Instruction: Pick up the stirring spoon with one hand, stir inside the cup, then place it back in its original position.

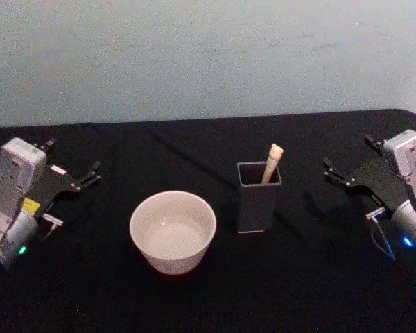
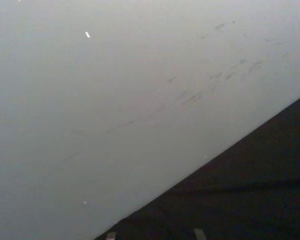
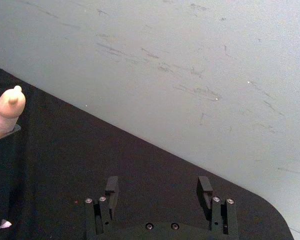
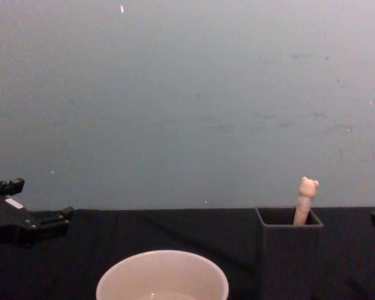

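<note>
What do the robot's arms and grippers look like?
Both grippers are black and angular, mounted on silver-grey arms. The left gripper bears a white label and a yellow sticker, with a green light on its arm. The right gripper has a blue light and a thin cable on its arm.

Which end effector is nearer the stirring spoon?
Right. The right end effector is right of the stirring spoon; the left end effector sits far left, beyond the cup.
</note>
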`<state>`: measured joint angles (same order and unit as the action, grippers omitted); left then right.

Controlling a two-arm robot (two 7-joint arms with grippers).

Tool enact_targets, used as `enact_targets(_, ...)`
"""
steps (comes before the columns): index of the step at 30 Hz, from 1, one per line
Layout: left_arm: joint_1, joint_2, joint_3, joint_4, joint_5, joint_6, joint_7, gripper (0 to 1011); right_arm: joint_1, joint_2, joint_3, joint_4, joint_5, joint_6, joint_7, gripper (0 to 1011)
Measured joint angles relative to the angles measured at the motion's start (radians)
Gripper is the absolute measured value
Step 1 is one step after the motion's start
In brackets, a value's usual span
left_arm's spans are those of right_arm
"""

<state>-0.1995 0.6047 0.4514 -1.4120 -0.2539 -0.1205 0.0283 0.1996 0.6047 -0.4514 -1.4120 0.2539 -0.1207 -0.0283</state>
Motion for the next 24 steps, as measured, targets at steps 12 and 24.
enact_targets(12,0.0,0.0,0.0,0.0,0.0,0.0,0.0,1001,0.0,0.0,0.0,0.0,0.0,0.0,0.0,1000)
enact_targets(24,0.0,0.0,0.0,0.0,0.0,0.0,0.0,1001,0.0,0.0,0.0,0.0,0.0,0.0,0.0,1000)
